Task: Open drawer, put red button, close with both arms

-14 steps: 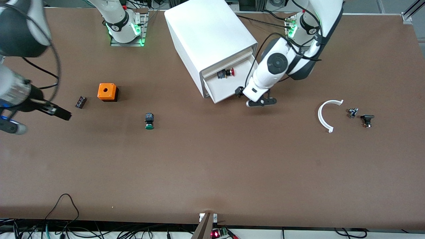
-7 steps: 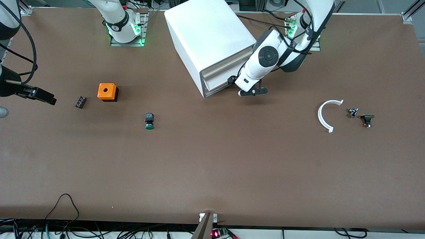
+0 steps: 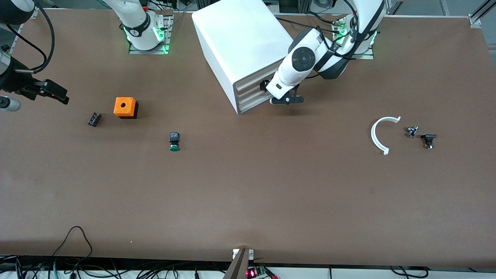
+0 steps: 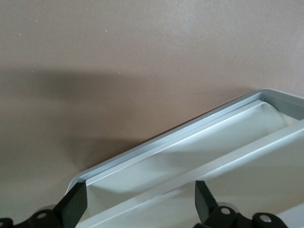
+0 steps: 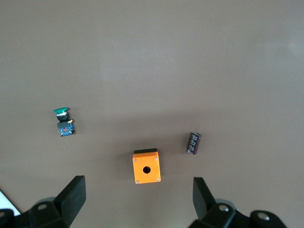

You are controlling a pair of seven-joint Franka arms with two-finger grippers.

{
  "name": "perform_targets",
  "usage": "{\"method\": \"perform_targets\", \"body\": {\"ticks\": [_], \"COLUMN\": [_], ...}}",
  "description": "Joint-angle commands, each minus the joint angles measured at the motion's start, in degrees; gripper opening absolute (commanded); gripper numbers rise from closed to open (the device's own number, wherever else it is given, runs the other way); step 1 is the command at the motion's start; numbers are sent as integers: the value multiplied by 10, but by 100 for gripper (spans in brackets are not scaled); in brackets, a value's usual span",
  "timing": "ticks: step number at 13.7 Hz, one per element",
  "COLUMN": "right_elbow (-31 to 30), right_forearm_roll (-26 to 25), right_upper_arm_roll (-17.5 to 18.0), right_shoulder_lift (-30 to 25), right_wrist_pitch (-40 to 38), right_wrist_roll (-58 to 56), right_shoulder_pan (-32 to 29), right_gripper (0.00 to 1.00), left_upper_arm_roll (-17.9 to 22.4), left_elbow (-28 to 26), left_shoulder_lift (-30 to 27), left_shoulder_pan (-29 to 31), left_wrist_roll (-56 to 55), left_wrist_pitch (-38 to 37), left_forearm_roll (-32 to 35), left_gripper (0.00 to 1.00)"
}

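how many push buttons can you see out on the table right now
1: the green-capped button, nearer the front camera than the orange box. Another may be hidden inside the closed cabinet.

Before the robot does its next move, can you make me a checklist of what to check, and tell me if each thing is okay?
1. Cream slat-front drawer pushed flush into the big white boxy cabinet: ok.
2. Red mushroom-cap button out of sight: ok, it is nowhere on the brown table; inside the drawer, cannot tell.
3. Left gripper open, at the drawer front: ok.
4. Right gripper open, raised over the right arm's end of the table: ok.
5. Green-capped button, orange box with a hole and white curved plastic strip lying apart from the cabinet: ok.
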Motion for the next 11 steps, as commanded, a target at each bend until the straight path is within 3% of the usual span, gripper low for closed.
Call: {"method": "perform_targets", "body": {"ticks": [1, 4, 7, 9, 11], "right_elbow": [-18, -23, -22, -21, -22], "right_forearm_roll": [14, 14, 14, 14, 14], "right_upper_arm_roll": [-17, -23, -23, -19, -19], "right_shoulder_lift": [-10, -13, -12, -14, -14], "right_wrist_pitch": [13, 12, 13, 3, 2], "right_wrist_roll": [-18, -14, -26, -26, -26], "right_shoulder_pan": [2, 2, 2, 3, 2], "right_gripper": [100, 100, 100, 100, 100], "left_upper_arm_roll": [-1, 11, 53, 97, 143], "left_elbow": [-4, 7, 47, 60, 106], "left_shoulder_lift": [-45, -75, -100, -136, -175], "left_shoulder_pan": [56, 128, 180, 190, 190], "left_wrist_roll": [3, 4, 66, 166, 257], "left_wrist_pitch": [18, 50, 32, -34, -150], "left_forearm_roll": [-14, -7, -6, -6, -6], "left_gripper": [100, 100, 100, 100, 100]}}
